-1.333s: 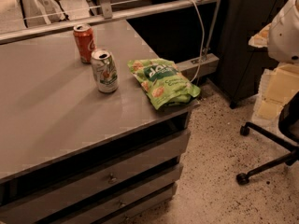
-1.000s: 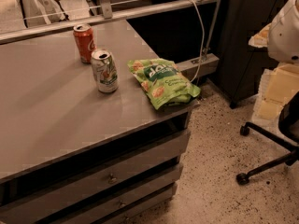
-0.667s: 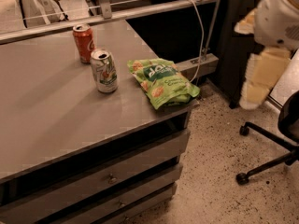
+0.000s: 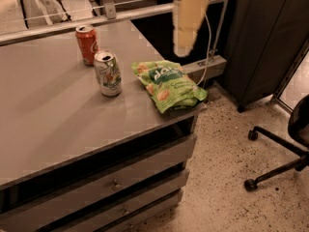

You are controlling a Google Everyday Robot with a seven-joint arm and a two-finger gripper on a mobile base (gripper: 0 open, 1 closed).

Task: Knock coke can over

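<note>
On the far side of the grey metal table (image 4: 58, 124), the small red-orange aluminium coke can (image 4: 87, 43) stands upright, long axis vertical. My cream-coloured gripper (image 4: 187, 30) hangs high, well to its right; spread or pressed together, I cannot tell. I'd sweep left, staying beyond the white-and-green soda can (image 4: 107, 73).

There were two soda cans on the one table (image 4: 58, 129): one coke can (image 4: 87, 43) and one white-and-green can (image 4: 108, 73); one green snack bag (image 4: 168, 85) lay there too; one gripper (image 4: 184, 37) hung above the table's right edge, past the bag; one office chair (image 4: 282, 146) stood on the floor.
</note>
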